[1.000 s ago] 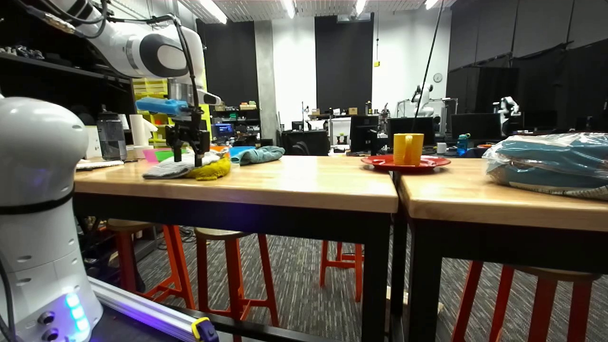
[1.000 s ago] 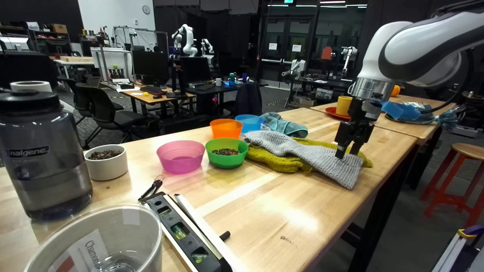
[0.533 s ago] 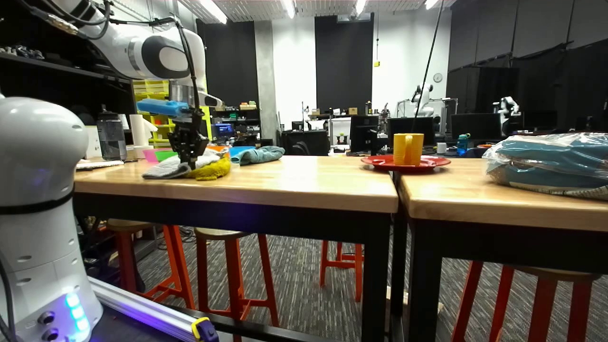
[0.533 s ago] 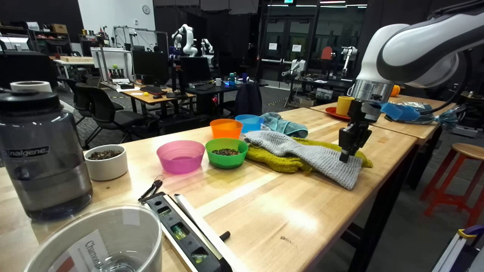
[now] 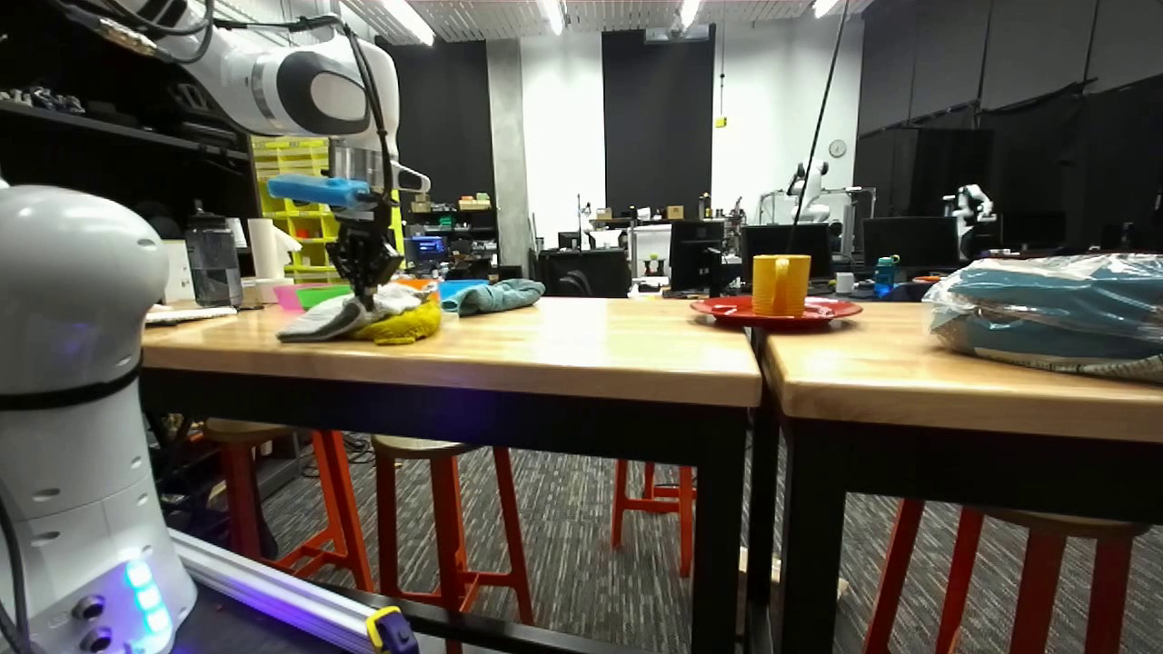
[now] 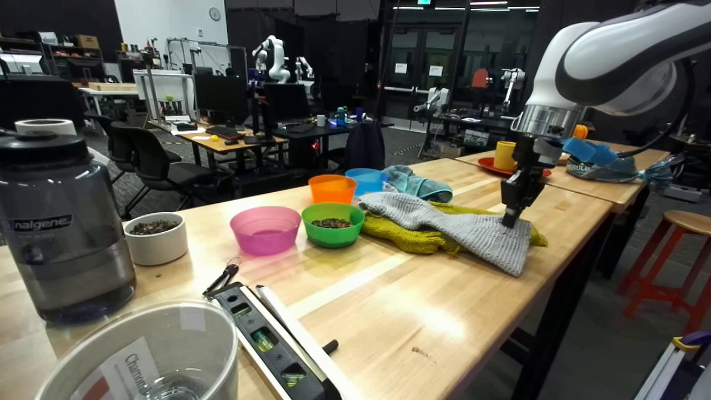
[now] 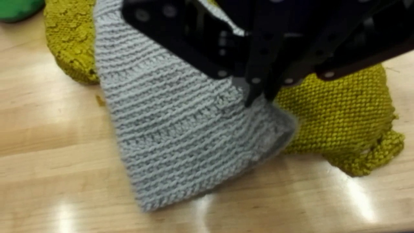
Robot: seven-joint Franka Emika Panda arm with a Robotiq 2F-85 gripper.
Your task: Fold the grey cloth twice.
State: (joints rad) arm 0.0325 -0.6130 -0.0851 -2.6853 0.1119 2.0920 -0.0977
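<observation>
In an exterior view, we see the gripper [image 5: 367, 304] pinching the grey cloth [image 5: 325, 320] over the table [image 5: 563, 331]. In an exterior view, we see its long axis slant from near the green bowl [image 6: 333, 238], across the yellow cloth [image 6: 410, 239], toward the table's edge. In the wrist view, a free corner points down and left.

Fingers [image 7: 254, 92] downward, seemingly close together

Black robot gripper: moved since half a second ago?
Yes, up: in both exterior views the black robot gripper sits higher above the pale wooden tabletop, its jaws closed on the grey knitted cloth.
</observation>
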